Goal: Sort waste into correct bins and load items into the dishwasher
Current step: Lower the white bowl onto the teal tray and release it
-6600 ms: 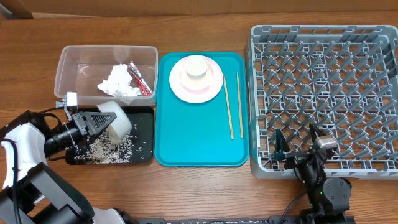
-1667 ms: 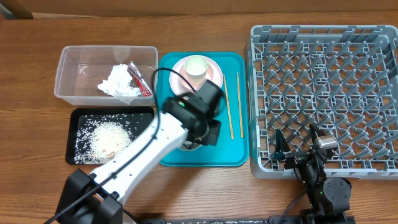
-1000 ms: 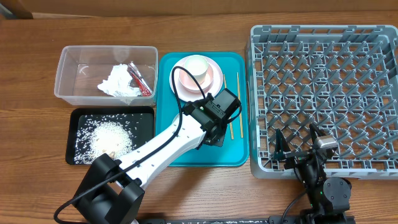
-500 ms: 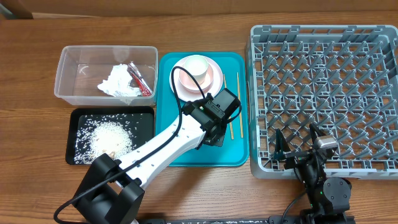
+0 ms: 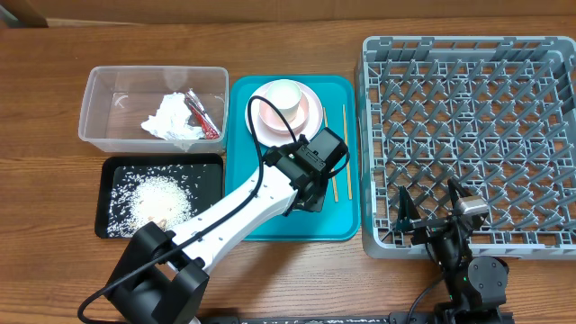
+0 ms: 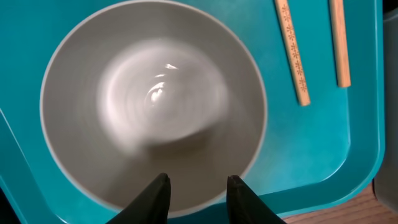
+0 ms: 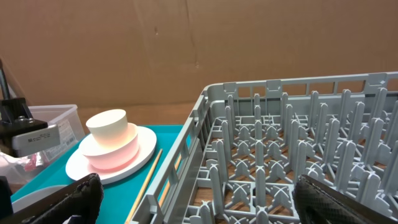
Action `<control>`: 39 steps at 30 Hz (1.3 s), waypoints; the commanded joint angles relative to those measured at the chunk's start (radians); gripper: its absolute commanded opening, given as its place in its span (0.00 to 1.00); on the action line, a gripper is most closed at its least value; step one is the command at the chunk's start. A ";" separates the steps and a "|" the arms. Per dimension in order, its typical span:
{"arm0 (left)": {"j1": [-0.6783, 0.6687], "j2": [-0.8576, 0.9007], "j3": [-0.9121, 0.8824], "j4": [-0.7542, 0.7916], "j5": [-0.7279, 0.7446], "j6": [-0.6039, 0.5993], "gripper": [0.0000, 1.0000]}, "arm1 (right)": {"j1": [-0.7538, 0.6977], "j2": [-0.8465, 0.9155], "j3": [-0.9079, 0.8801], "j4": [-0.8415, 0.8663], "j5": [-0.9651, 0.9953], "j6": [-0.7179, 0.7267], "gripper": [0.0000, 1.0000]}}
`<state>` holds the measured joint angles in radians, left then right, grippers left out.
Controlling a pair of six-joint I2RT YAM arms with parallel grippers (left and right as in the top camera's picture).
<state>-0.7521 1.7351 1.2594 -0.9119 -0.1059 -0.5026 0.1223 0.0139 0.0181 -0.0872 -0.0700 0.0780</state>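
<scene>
Left gripper just eased its fingers narrowly apart off the rim of the empty grey bowl — it's parked at the teal tray's front end, rack-ready — while the right gripper, right of that tray, gapes wide, holding nothing.

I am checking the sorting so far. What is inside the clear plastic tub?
Inside the clear tub lie a crumpled white tissue and a red foil wrapper next to it. Anything under the tissue is covered.
</scene>
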 commanded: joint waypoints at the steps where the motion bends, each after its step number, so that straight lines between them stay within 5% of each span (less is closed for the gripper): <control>1: 0.022 0.004 0.019 0.000 -0.009 -0.007 0.33 | 0.002 -0.011 -0.010 0.007 0.008 0.000 1.00; 12: 0.053 0.005 0.006 0.004 -0.009 -0.016 0.05 | 0.002 -0.011 -0.010 0.007 0.008 0.000 1.00; 17: 0.053 0.006 -0.064 0.070 -0.009 -0.023 0.04 | 0.002 -0.011 -0.010 0.007 0.008 0.001 1.00; 20: 0.054 0.006 -0.116 0.120 -0.018 -0.023 0.08 | 0.002 -0.011 -0.010 0.007 0.008 0.001 1.00; 25: 0.061 0.006 -0.133 0.119 -0.059 -0.022 0.29 | 0.002 -0.011 -0.010 0.007 0.008 0.001 1.00; 39: 0.136 0.006 -0.134 0.051 -0.062 -0.014 0.34 | 0.002 -0.011 -0.010 0.007 0.008 0.001 1.00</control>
<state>-0.6353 1.7359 1.1301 -0.8524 -0.1478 -0.5213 0.1226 0.0139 0.0181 -0.0868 -0.0700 0.0780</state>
